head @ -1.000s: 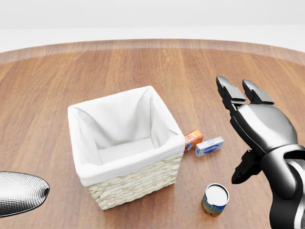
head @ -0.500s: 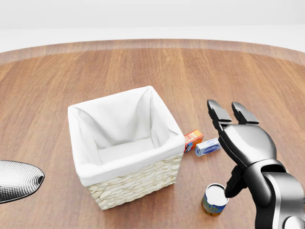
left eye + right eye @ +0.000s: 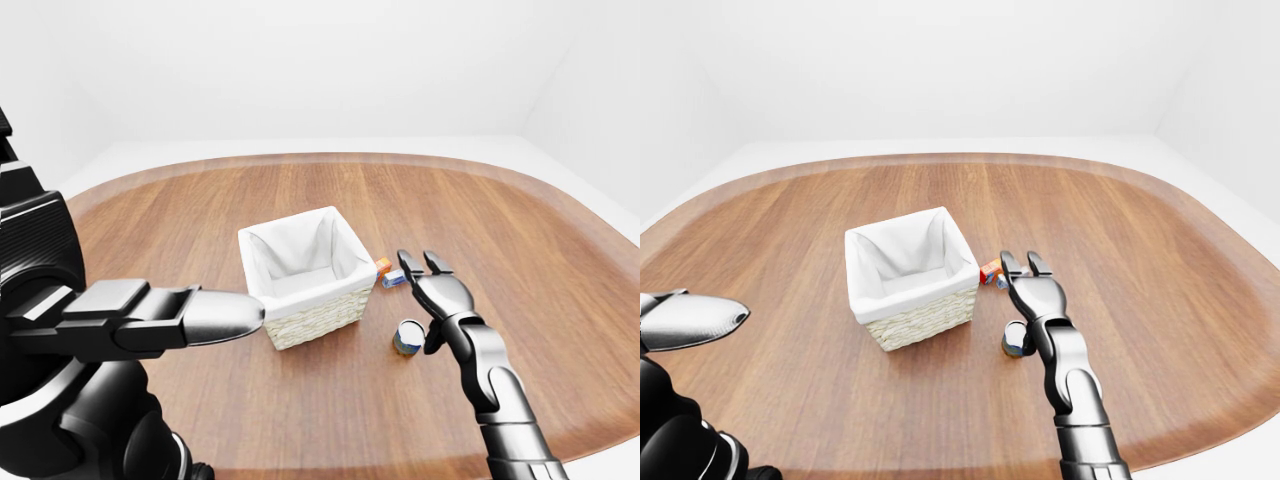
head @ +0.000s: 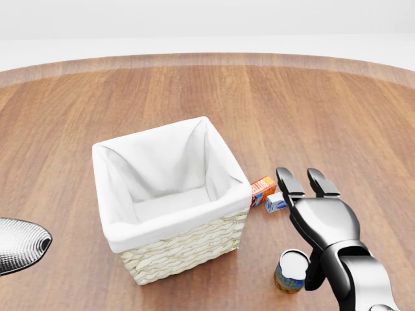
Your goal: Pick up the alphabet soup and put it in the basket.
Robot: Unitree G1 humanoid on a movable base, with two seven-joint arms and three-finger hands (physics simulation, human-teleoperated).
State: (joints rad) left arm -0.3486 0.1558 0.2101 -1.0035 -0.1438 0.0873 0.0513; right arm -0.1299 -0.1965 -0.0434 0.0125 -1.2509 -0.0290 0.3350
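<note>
**Two fingers spread above the can, nothing gripped yet**

Two fingers [image 4: 290, 183] of the right hand [image 4: 319, 223] stretch straight out toward the top of the head view, spread wide apart, with the thumb [image 4: 313, 265] hanging down just beside the can; nothing is held. The alphabet soup [image 4: 291, 272] stands upright on the wooden table [image 4: 311, 103], its pale lid facing up and its long axis vertical, near the bottom of the head view, to the right of the basket [image 4: 170, 201] and apart from it. The palm sits above and slightly right of the can.

This looks like the reach stage, the grasp not yet made. The next move likely calls for lowering the hand so fingers and thumb bracket the can's side, then closing.

An orange box [image 4: 262, 190] and a small blue-white box [image 4: 275, 203] lie by the basket's right corner, beyond the fingertips. The left hand [image 4: 19, 244] shows only as a rounded tip at the left edge; its fingers' spread cannot be told.
</note>
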